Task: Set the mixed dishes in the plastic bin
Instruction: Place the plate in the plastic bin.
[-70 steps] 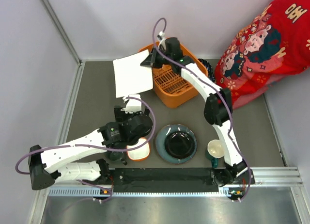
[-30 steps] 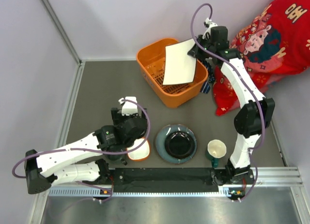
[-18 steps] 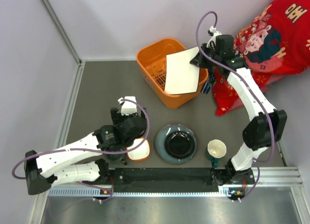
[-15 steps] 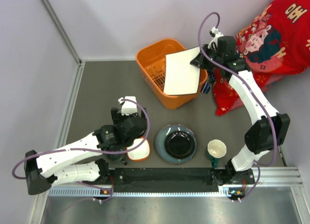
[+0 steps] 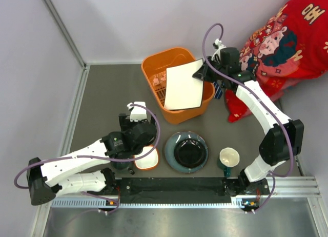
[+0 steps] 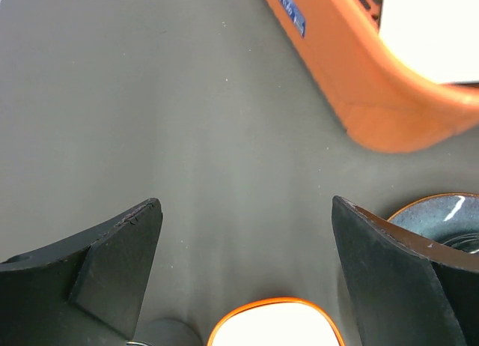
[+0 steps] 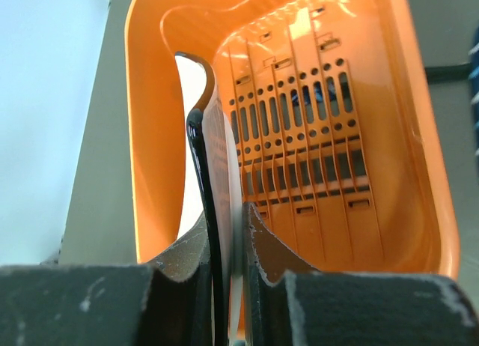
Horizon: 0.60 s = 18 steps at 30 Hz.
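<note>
The bin (image 5: 154, 67) sat at the tabletop's (image 5: 102, 103) 12 o'clock. Its floor was largely hidden by the white plate (image 5: 182, 88), tilted over it, with the right jaws clamped on its 1 o'clock corner. The left jaws stood apart over a cut-off bowl (image 6: 273, 327).

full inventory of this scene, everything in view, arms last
plastic bin: 1, orange, far centre
square plate: 1, white, tilted over bin
round plate: 1, blue-grey, black centre, near centre
bowl: 1, orange, white inside, left of round plate
mug: 1, cream, right of round plate
small cup: 1, dark, left of bowl, mostly hidden
necktie: 1, striped blue, right of bin
cloth: 1, red patterned, far right
left gripper: open, above bowl
right gripper: shut on square plate
</note>
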{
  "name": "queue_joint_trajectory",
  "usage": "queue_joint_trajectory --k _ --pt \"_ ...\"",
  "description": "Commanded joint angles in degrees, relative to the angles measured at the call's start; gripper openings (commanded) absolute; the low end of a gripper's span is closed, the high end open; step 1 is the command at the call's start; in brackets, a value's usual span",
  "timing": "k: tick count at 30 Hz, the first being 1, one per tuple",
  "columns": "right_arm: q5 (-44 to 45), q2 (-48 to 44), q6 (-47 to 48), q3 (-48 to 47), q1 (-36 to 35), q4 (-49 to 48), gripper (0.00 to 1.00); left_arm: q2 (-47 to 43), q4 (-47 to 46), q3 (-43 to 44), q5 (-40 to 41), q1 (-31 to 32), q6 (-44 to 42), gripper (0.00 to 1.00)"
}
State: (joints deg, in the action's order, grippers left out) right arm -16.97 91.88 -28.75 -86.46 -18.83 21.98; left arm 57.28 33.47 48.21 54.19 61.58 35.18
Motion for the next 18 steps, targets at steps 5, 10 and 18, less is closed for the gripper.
queue_joint_trajectory --k 5,10,18 --pt "-3.2 -5.2 -5.3 -1.3 -5.5 -7.7 0.0 -1.2 -0.3 0.8 0.4 -0.7 0.2 0.99" --pt "-1.8 -7.1 -6.4 0.1 -7.7 -6.7 0.0 -2.0 0.4 0.6 0.5 -0.9 0.9 0.99" --pt "2.6 -5.6 -3.9 -2.3 -7.8 -4.1 0.0 -2.3 0.5 0.2 0.2 -1.0 1.4 0.99"
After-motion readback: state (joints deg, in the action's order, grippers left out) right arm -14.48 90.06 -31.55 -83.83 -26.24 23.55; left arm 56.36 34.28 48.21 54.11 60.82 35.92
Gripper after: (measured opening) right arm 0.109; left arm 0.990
